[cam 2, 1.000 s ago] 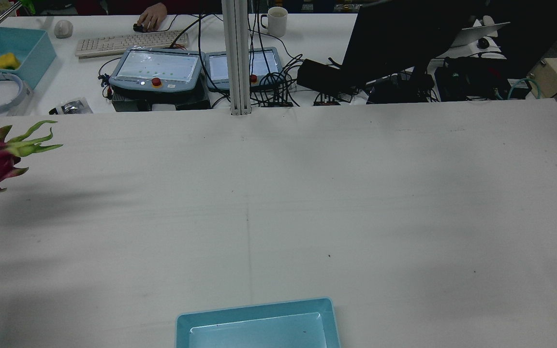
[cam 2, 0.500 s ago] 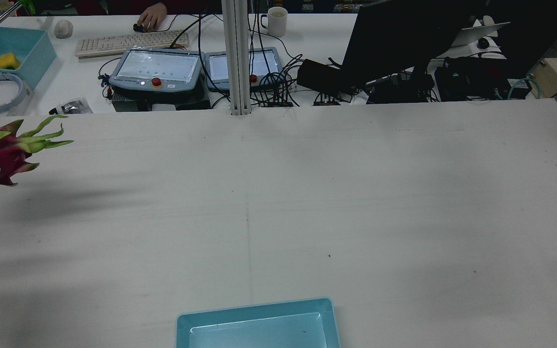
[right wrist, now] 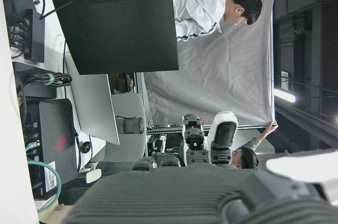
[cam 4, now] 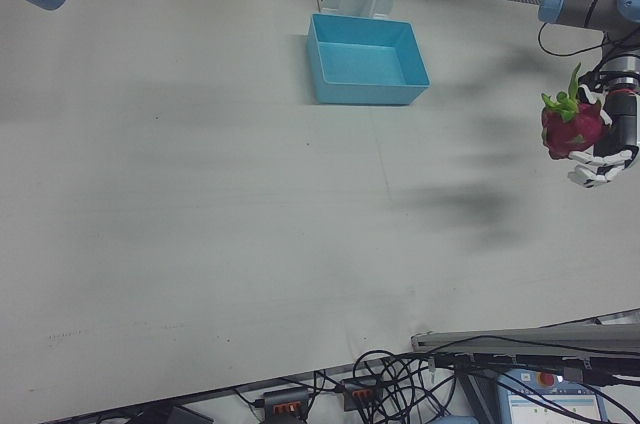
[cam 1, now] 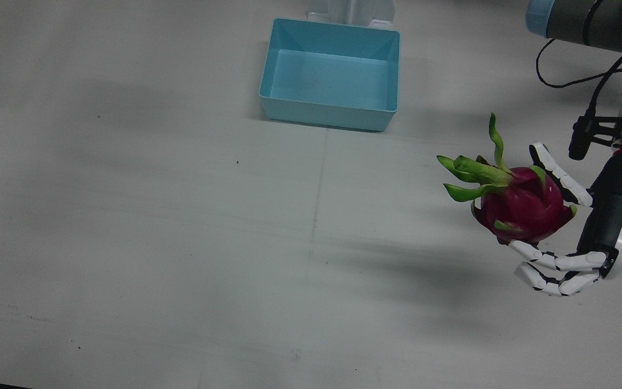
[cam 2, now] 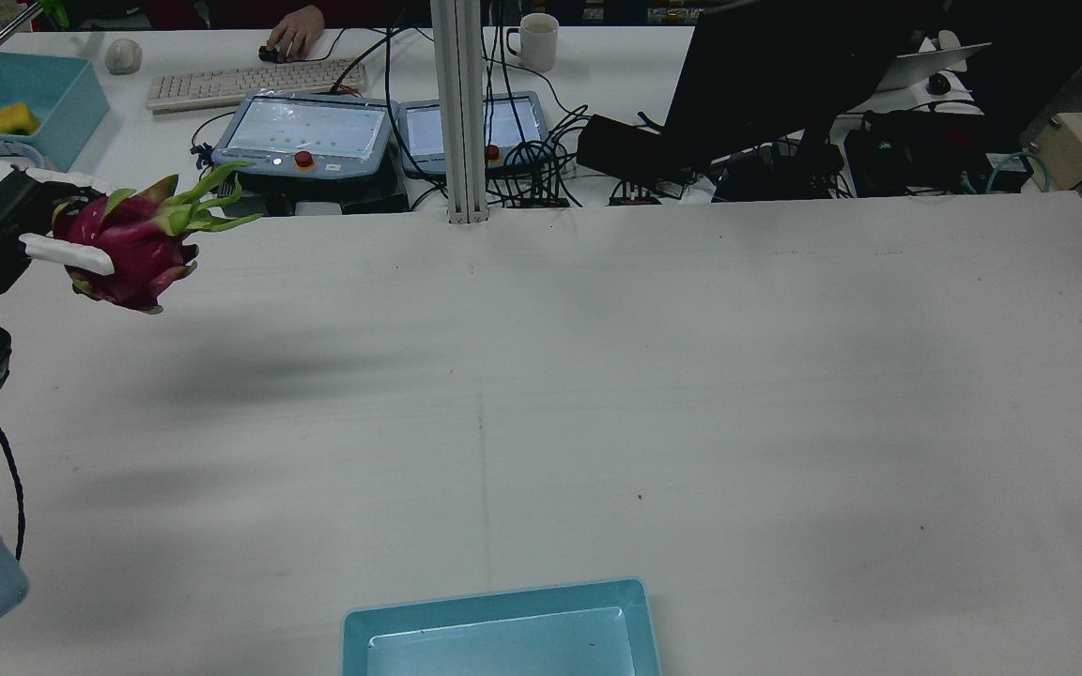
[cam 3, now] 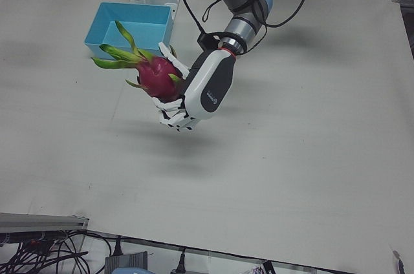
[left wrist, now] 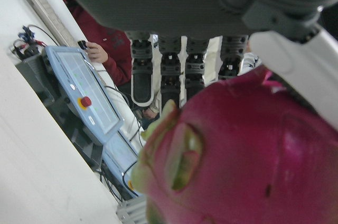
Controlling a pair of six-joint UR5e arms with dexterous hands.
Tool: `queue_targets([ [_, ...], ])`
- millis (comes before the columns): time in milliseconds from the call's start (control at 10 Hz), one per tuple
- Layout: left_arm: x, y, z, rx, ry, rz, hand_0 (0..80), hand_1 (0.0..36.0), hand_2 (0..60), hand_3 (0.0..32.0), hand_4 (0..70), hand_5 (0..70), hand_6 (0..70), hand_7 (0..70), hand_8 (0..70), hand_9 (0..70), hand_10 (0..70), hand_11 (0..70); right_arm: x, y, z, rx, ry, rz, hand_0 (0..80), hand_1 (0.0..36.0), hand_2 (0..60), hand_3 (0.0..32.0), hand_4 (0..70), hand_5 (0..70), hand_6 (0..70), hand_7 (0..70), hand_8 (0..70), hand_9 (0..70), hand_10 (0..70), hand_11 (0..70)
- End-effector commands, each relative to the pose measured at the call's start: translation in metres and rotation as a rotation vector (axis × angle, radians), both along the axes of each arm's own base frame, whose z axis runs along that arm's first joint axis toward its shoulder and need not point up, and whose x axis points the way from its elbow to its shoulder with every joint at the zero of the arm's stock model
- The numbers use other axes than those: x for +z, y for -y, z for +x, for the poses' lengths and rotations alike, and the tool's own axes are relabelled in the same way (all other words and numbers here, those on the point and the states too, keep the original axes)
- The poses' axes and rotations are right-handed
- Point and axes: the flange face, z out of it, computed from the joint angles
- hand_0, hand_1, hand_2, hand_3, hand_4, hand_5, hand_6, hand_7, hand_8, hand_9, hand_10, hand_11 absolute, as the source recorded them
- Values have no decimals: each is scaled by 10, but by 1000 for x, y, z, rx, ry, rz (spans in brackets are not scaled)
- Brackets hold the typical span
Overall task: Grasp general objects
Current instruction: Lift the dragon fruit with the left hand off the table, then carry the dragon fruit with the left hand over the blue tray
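Lifted rightward, dragon fruit (cam 1: 524, 208) clasped by left hand (cam 1: 586, 227) fingers (cam 1: 551, 263); monitor (right wrist: 116, 20) reads "HUAWEI".

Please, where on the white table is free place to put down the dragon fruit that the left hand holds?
Nearly everywhere: the table is bare apart from the blue bin near the pedestals. The left hand holds the dragon fruit above open surface. Beyond the far edge, the operators' desk is crowded.

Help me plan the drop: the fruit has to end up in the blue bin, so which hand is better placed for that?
Left. The left hand already holds the dragon fruit above the table, off to one side of the empty blue bin. The right hand shows only in its own camera, pointing away from the table and holding nothing.
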Motion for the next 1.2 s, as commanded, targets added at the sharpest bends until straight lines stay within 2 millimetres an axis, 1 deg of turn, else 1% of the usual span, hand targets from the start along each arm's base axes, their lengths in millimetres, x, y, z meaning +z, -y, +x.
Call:
queue_targets([
  [0, -33, -12, 24, 171, -81, 150, 566, 0, 0, 0, 700, 551, 325, 538, 303, 358, 330, 464, 0, 0, -1, -1, 0, 0, 0, 0, 0, 0, 0, 0, 0, 0, 0, 0, 0, 0],
  [100, -47, -22, 26, 192, -102, 174, 561, 0, 0, 0, 700, 542, 328, 554, 300, 363, 320, 450, 0, 0, 0, 0, 0, 0, 0, 0, 0, 0, 0, 0, 0, 0, 0, 0, 0, 0],
  [200, -50, -38, 51, 278, -145, 164, 566, 0, 0, 0, 700, 549, 343, 578, 297, 365, 311, 440, 0, 0, -1, -1, 0, 0, 0, 0, 0, 0, 0, 0, 0, 0, 0, 0, 0, 0],
  [300, -59, -57, 74, 336, -177, 177, 578, 0, 0, 0, 700, 563, 360, 601, 298, 367, 300, 425, 0, 0, -1, -1, 0, 0, 0, 0, 0, 0, 0, 0, 0, 0, 0, 0, 0, 0],
  [400, -65, -76, 96, 391, -196, 186, 571, 0, 0, 0, 700, 561, 363, 609, 295, 364, 292, 414, 0, 0, -1, -1, 0, 0, 0, 0, 0, 0, 0, 0, 0, 0, 0, 0, 0, 0],
  [500, -80, -93, 123, 446, -223, 205, 541, 0, 0, 0, 700, 513, 351, 613, 249, 327, 269, 383, 0, 0, -1, -1, 0, 0, 0, 0, 0, 0, 0, 0, 0, 0, 0, 0, 0, 0],
  [600, -94, -108, 143, 482, -242, 214, 551, 0, 0, 0, 700, 520, 356, 618, 237, 325, 265, 378, 1, 0, -1, -1, 0, -2, 0, 0, 0, 0, 0, 0, 0, 0, 0, 0, 0, 0],
  [700, -106, -124, 162, 523, -258, 218, 554, 0, 0, 0, 700, 523, 365, 640, 241, 333, 262, 375, 1, 0, -1, -1, 0, -2, 0, 0, 0, 0, 0, 0, 0, 0, 0, 0, 0, 0],
  [800, -126, -137, 178, 549, -264, 225, 551, 0, 0, 0, 700, 510, 370, 668, 244, 342, 258, 369, 1, 0, -1, -1, 0, -2, 0, 0, 0, 0, 0, 0, 0, 0, 0, 0, 0, 0],
  [900, -143, -149, 190, 556, -275, 215, 561, 0, 0, 0, 700, 514, 371, 677, 237, 338, 252, 361, 1, 0, -1, -1, 0, -2, 0, 0, 0, 0, 0, 0, 0, 0, 0, 0, 0, 0],
  [1000, -146, -166, 206, 582, -283, 206, 572, 4, 0, 0, 700, 519, 373, 685, 232, 334, 247, 354, 1, 0, -1, -3, 0, -2, 0, 0, 0, 0, 0, 0, 0, 0, 0, 0, 0, 0],
  [1100, -152, -187, 227, 609, -299, 195, 580, 15, 0, 0, 700, 526, 380, 700, 224, 327, 243, 349, 0, 0, -1, -1, 0, 0, 0, 0, 0, 0, 0, 0, 0, 0, 0, 0, 0, 0],
])
